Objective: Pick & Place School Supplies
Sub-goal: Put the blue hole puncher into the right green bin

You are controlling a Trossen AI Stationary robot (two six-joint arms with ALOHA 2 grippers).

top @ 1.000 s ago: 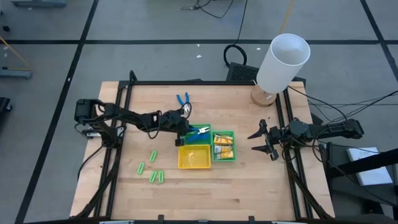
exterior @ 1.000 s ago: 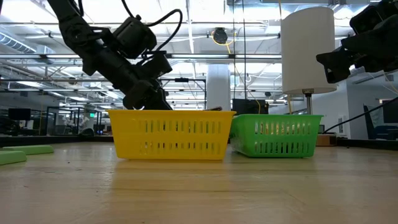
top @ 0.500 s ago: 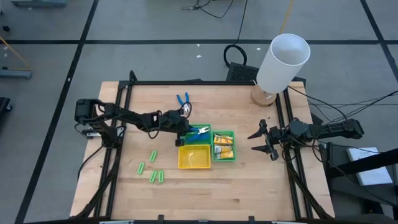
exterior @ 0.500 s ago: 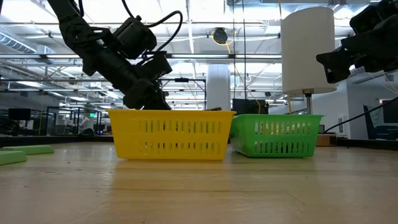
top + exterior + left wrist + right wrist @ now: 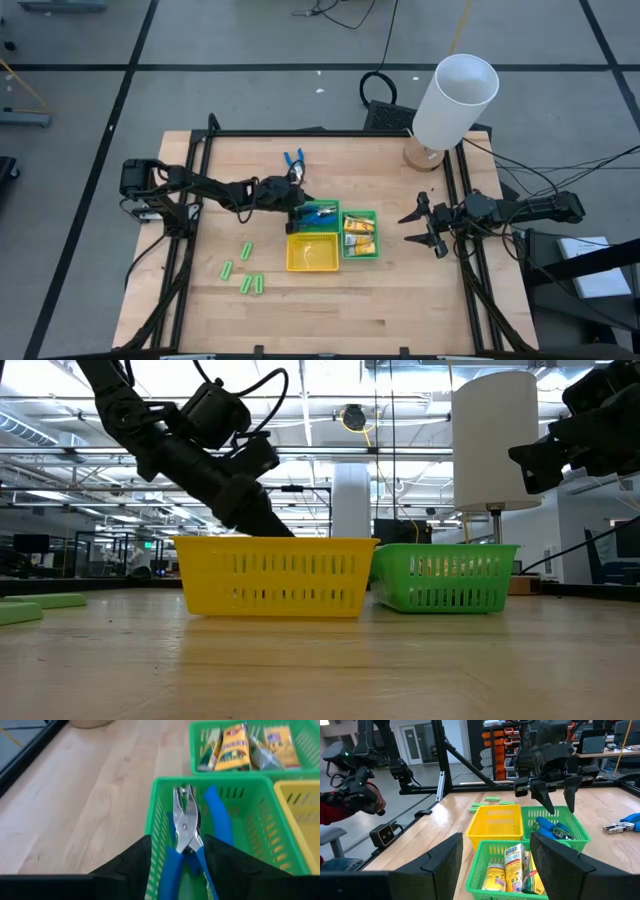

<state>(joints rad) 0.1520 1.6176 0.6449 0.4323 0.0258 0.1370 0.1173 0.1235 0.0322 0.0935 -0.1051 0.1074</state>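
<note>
Three blue-handled pliers are counted: two lie inside the rear green tray (image 5: 331,204), released, and one (image 5: 294,158) rests on the table behind the trays. Four green sticks (image 5: 244,270) are scattered on the wood left of the yellow tray (image 5: 312,266), which appears empty. Several yellow-orange packets (image 5: 359,232) are packed in a second green tray (image 5: 373,252); their number cannot be told. The left gripper (image 5: 555,795) is held just above the rear green tray with its fingers parted and nothing between them. The right gripper (image 5: 424,228) is parked open and empty well to the right. The surface is a light wooden table (image 5: 330,310) with a white cylinder (image 5: 452,100) at its far corner, in a large workshop. Compared with a second ago, the left fingers are now spread and the pliers are dropped into the tray.
</note>
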